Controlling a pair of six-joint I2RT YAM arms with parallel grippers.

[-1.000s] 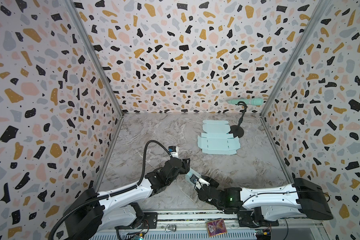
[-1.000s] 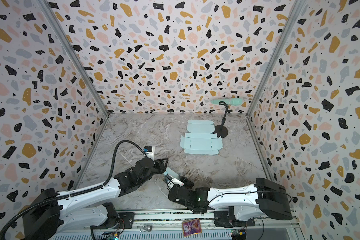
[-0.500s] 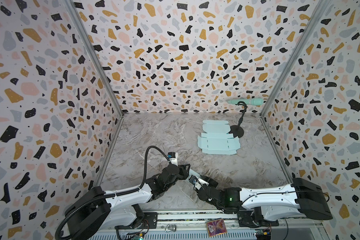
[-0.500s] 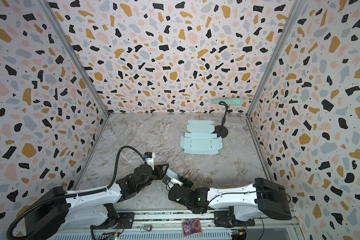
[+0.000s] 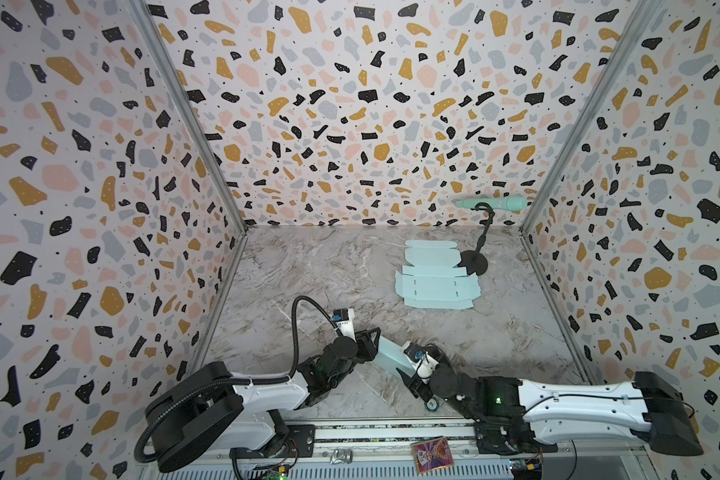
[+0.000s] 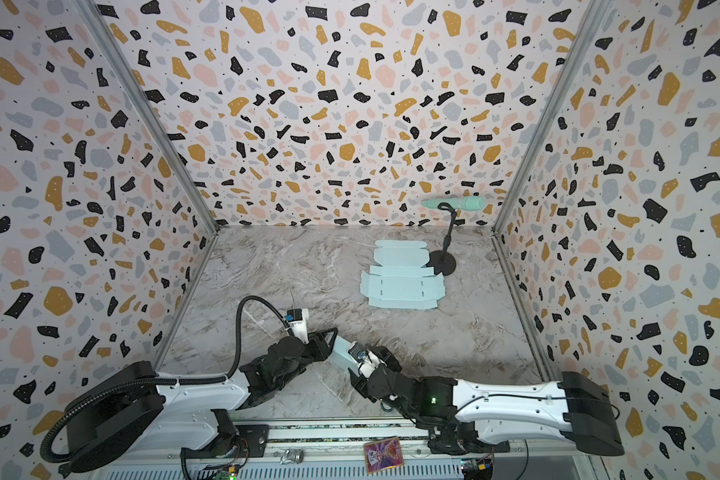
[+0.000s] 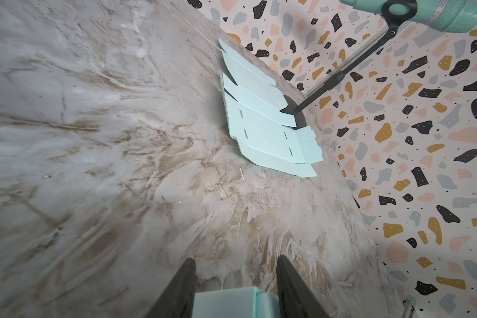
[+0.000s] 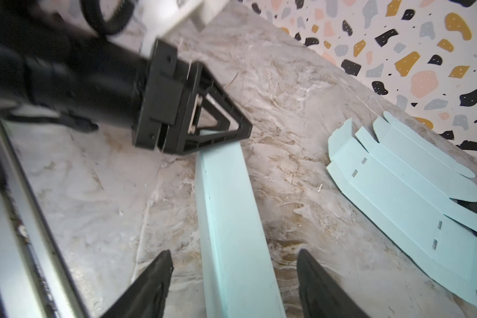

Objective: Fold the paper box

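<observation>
- Currently the folded box (image 5: 389, 353) (image 8: 232, 220), a long slim pale-teal carton closed up, is held up off the marble table (image 5: 308, 270) by the left gripper at 6 o'clock of the table in both top views, near the front rail (image 5: 371, 432).
- Box long axis runs 10 to 4 o'clock, one gripper at each end.
- left gripper (image 7: 236, 258): on the box's 10 o'clock end. Jaws clamped across that end; in the left wrist view the carton fills the gap from finger to finger.
- right gripper (image 8: 233, 251): at the 4 o'clock end. Jaws wide apart and straddling the box, with bare table showing between each finger and the carton. No contact visible.
- Right wrist view: the left gripper's black triangular finger frame sits over the far end of the box, slightly blurred.
- flat box blank (image 5: 435, 282) (image 7: 265, 124): same pale teal, unfolded, slots and flaps visible, one single sheet. At 2 o'clock of the table, well apart from the folded box.
- stand base (image 5: 474, 262): black round disc at 2 o'clock of the blank, touching it; in the right wrist view the blank's edge lies over it.
- Thin black rod tilts up from the base to a teal microphone (image 5: 493, 203), clipped horizontal near the back wall.
- terrazzo walls (image 5: 350, 104) on three sides.
- colourful card (image 5: 431, 455) on the frame just in front of the front rail, at 6 o'clock, under the right arm; small foil scrap (image 5: 341, 456) at its 9 o'clock.
</observation>
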